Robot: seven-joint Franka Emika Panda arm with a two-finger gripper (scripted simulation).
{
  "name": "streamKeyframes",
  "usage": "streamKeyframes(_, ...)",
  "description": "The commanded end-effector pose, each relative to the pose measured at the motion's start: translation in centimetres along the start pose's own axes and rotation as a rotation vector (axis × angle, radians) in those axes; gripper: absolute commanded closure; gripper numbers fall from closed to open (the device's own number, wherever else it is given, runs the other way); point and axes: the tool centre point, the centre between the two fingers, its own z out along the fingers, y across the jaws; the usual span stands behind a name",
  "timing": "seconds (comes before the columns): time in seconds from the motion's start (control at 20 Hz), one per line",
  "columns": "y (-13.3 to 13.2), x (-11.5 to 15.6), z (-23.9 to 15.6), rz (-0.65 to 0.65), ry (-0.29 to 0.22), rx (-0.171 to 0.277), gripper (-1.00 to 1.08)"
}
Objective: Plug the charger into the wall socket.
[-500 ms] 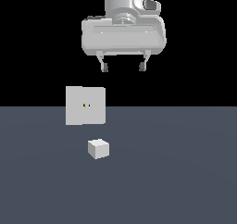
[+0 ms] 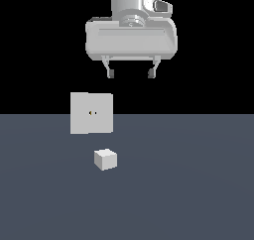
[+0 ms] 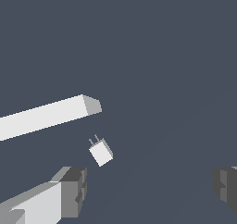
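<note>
Hovering high above the wall socket [image 2: 91, 113], end effector [image 2: 130, 73] with fingers spread wide apart and nothing between them. Standing upright on the grey tabletop [image 2: 188, 184], that socket plate, two tiny holes at its centre. Lying just in front of the wall socket, slightly toward the exterior view's right, charger [image 2: 105, 159], prongs visible in the wrist view [image 3: 100, 152].

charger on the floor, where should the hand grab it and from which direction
Probably from straight above, closing on the two plain side faces of the charger. It lies free on the floor, short of the wall socket, and the wrist view shows its two prongs pointing towards the socket, so that end should stay clear. The hand hangs open overhead.
</note>
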Motion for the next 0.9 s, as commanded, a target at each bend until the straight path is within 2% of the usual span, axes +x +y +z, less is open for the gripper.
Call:
streamKeyframes(0.0,-0.2,-0.2,0.3,-0.016,0.012,0.003,-0.92)
streamKeyframes(0.35,-0.9,-1.0,1.9,-0.089,0.067,0.019,-0.92)
streamKeyframes(0.85,-2.4,-2.5,5.2,-0.238,0.181,0.052,-0.92)
